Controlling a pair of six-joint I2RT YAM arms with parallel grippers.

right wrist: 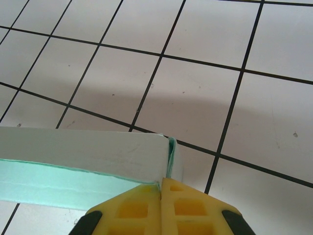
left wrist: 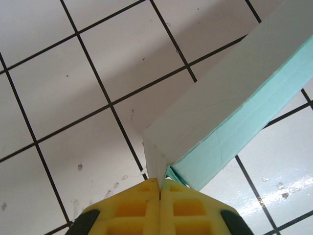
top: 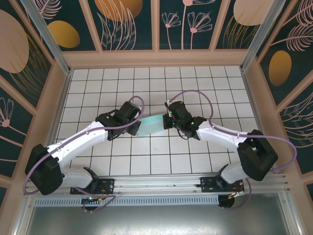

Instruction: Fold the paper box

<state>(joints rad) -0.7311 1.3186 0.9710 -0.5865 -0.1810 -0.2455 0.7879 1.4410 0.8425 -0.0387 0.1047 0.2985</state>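
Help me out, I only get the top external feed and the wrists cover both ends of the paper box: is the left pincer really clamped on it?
Observer: Yes. In the left wrist view the left pincer is shut on a thin flap at one corner of the paper box.
Operator: And the right one?
Observer: The right pincer is shut as well, pinching the layered card edge at the box's other end.
Operator: Is the box resting on the table?
Observer: It looks lifted: both wrist views show a soft shadow on the tiles beneath it.
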